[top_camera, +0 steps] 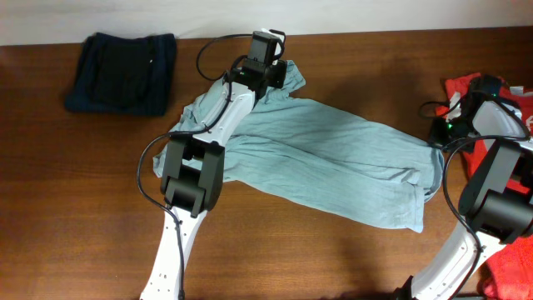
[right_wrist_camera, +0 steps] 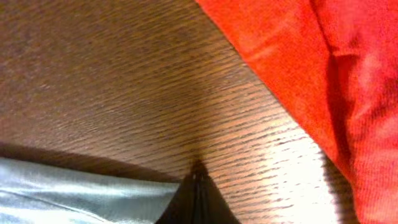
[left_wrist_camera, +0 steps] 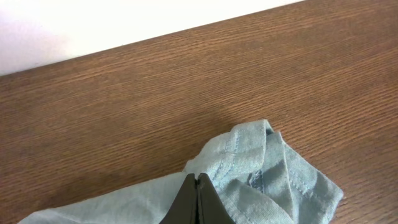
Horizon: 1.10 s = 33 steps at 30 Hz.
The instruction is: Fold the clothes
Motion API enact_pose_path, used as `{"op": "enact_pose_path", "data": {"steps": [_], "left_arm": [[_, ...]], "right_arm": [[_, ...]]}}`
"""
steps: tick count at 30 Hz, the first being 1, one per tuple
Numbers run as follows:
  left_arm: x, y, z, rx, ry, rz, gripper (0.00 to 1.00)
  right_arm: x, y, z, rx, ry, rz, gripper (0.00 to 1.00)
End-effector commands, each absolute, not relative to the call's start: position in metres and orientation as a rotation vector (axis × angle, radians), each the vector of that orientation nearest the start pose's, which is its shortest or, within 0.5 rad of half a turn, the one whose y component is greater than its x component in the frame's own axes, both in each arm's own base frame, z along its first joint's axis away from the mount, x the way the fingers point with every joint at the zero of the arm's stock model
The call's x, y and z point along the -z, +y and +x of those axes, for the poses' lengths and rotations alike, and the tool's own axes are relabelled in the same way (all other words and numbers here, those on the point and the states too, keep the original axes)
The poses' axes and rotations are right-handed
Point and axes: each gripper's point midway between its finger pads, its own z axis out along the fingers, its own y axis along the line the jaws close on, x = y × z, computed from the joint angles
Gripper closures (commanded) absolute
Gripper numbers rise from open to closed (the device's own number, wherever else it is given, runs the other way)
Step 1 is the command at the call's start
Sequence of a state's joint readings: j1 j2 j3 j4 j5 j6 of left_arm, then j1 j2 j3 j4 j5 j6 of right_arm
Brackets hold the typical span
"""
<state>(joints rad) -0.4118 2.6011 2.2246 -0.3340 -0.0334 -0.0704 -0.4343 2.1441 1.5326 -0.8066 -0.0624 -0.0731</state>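
A light teal garment point(top_camera: 333, 162) lies spread across the middle of the brown table. My left gripper point(top_camera: 265, 77) is at its far left corner, shut on the cloth; the left wrist view shows the closed jaws point(left_wrist_camera: 198, 182) pinching the teal fabric point(left_wrist_camera: 273, 180) near a bunched hem. My right gripper point(top_camera: 440, 132) is at the garment's right edge, shut; the right wrist view shows the closed jaws point(right_wrist_camera: 198, 171) on the table with teal cloth point(right_wrist_camera: 81, 193) just to their left. Whether cloth sits between those jaws is hidden.
A folded dark navy garment point(top_camera: 123, 73) lies at the back left. Red clothing point(top_camera: 506, 258) is piled at the right edge, also in the right wrist view point(right_wrist_camera: 311, 68). Black cables loop near both arms. A white wall edges the table's far side point(left_wrist_camera: 93, 25).
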Motion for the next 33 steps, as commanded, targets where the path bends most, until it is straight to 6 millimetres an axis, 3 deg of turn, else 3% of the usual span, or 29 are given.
{"op": "enact_pose_path", "data": {"steps": [1, 7, 14, 18, 25, 28, 33], "left_arm": [[-0.112, -0.265, 0.634, 0.229, 2.173, 0.372, 0.99], [-0.136, -0.242, 0.629, 0.169, 2.184, 0.422, 0.99], [-0.146, -0.209, 0.627, 0.139, 2.231, 0.380, 0.99], [-0.150, -0.179, 0.618, 0.109, 2.300, 0.346, 0.99], [-0.169, -0.123, 0.597, 0.058, 2.401, 0.273, 0.99], [-0.169, -0.106, 0.587, 0.035, 2.447, 0.272, 0.99], [-0.164, -0.095, 0.565, 0.007, 2.534, 0.316, 0.99]], "right_arm": [[0.003, -0.173, 0.396, -0.056, 2.949, 0.543, 0.96], [-0.030, -0.164, 0.411, -0.155, 2.900, 0.521, 0.96], [-0.063, -0.151, 0.413, -0.278, 2.912, 0.518, 0.96], [-0.087, -0.138, 0.409, -0.349, 2.915, 0.502, 0.96], [-0.128, -0.082, 0.399, -0.428, 2.935, 0.222, 0.96], [-0.133, -0.061, 0.390, -0.398, 2.988, 0.144, 0.96], [-0.131, -0.035, 0.367, -0.349, 3.119, 0.047, 0.96]]}}
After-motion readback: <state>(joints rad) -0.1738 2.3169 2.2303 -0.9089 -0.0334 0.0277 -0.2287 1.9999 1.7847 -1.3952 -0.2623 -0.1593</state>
